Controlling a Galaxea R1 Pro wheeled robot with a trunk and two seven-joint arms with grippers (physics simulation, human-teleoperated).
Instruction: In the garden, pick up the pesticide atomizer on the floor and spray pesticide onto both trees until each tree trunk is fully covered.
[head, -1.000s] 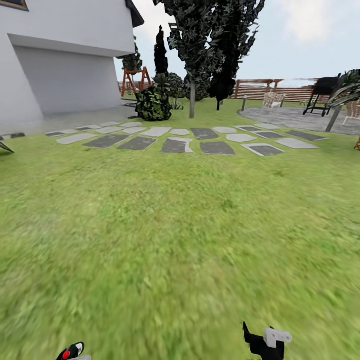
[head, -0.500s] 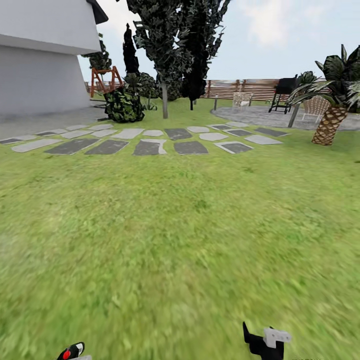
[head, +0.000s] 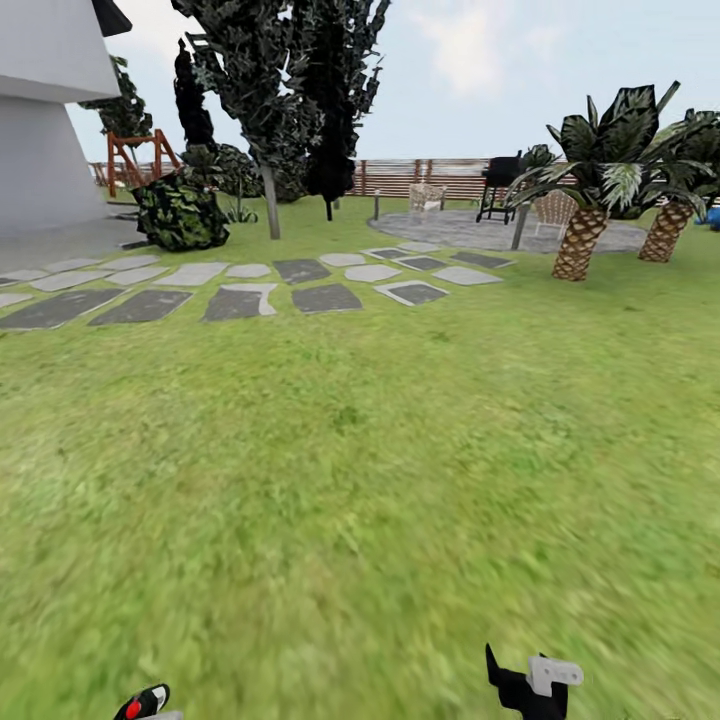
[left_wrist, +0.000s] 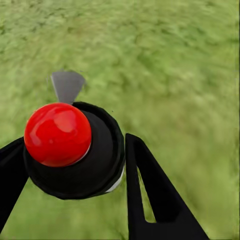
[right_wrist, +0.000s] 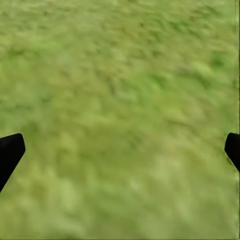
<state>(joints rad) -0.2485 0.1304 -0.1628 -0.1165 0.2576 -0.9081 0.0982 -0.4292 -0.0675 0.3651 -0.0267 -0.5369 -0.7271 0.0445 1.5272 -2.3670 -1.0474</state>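
Note:
My left gripper (left_wrist: 75, 145) is shut on the pesticide atomizer (left_wrist: 100, 160), a black round body with a glossy red knob (left_wrist: 57, 134) on top. Its red-and-black tip (head: 140, 704) pokes in at the head view's lower edge. My right gripper (right_wrist: 122, 147) hangs open over bare grass, with nothing between its black fingertips (right_wrist: 11, 150), and it also shows low in the head view (head: 527, 682). The garden lawn (head: 360, 450) stretches ahead to the slatted wooden fence (head: 400, 178). The two thick-trunked trees and the pesticide specks are out of view.
Grey stepping stones (head: 235, 302) cross the lawn ahead. A white house (head: 40, 150) stands far left beside a dark bush (head: 180, 212) and thin-stemmed dark trees (head: 270, 90). Two palms (head: 582, 240) flank a paved patio (head: 470, 230) with a grill (head: 500, 185) at right.
The head view has swung to the right: the house slides off to the left and the palms come in at the right. Both grippers sit as before.

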